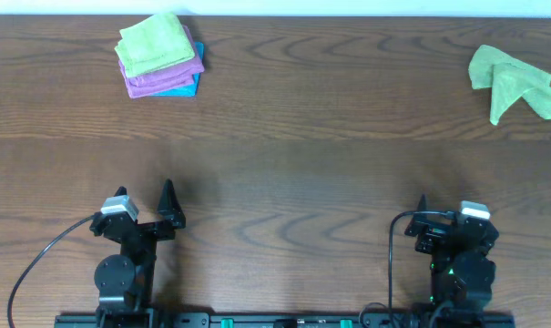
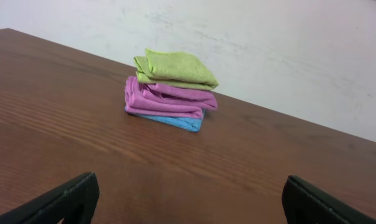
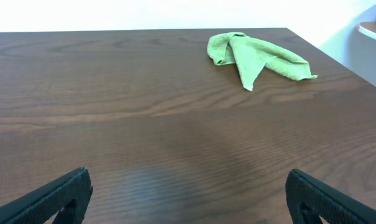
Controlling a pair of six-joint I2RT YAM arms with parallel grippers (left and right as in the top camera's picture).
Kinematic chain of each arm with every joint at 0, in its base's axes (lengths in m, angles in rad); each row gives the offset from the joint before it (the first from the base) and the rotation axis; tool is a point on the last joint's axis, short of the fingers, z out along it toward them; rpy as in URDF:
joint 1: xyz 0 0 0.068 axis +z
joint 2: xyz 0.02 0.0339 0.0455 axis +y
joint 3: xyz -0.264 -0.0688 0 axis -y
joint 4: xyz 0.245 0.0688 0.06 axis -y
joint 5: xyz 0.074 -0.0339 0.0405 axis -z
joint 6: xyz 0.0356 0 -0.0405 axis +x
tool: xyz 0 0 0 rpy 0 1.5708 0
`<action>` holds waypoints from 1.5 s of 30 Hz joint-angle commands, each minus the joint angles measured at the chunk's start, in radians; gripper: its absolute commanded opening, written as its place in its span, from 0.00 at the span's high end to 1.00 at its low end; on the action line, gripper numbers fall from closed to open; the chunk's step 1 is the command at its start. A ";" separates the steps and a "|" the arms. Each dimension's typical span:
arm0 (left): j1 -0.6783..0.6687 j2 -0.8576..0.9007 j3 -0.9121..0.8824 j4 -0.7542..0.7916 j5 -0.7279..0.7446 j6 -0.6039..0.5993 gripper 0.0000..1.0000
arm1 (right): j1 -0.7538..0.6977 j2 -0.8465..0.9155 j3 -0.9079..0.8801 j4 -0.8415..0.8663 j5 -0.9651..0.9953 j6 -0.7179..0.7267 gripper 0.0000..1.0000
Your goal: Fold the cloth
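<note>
Cloth (image 1: 514, 80) of lime-green terry, judged light, limp and easily bunched, is seen crumpled near the far right edge of the table (image 1: 284, 137), best pinched at a loose corner, while left gripper (image 2: 194, 202) and right gripper (image 3: 191, 199) are seen wide apart and empty.

crumpled green cloth (image 1: 507, 77): no text could be read.
folded stack (image 1: 159, 55): no label could be read.
table (image 1: 284, 155): no signs were seen.
</note>
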 commanded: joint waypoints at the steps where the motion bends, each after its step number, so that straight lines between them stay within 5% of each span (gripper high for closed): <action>1: -0.002 -0.009 -0.018 -0.050 -0.021 0.010 0.05 | 0.006 -0.011 -0.005 -0.001 0.000 -0.014 0.01; 12: -0.002 -0.009 -0.018 -0.050 -0.021 0.011 0.05 | 0.006 -0.011 -0.005 0.018 0.002 -0.014 0.01; 21: -0.002 -0.009 -0.018 -0.050 -0.021 0.011 0.05 | -0.025 0.083 -0.007 0.616 0.042 -0.050 0.01; 26: -0.002 -0.009 -0.018 -0.050 -0.021 0.011 0.05 | -0.139 0.434 0.034 0.933 0.021 -0.074 0.01; 32: -0.002 -0.009 -0.018 -0.050 -0.021 0.011 0.05 | -0.277 0.964 0.332 0.989 -0.183 -0.074 0.01; 40: -0.002 -0.009 -0.018 -0.050 -0.021 0.010 0.05 | -0.334 1.563 0.891 0.747 -0.256 -0.028 0.01; 45: -0.002 -0.009 -0.018 -0.050 -0.021 0.010 0.05 | -0.354 1.757 1.152 0.529 -0.295 0.052 0.01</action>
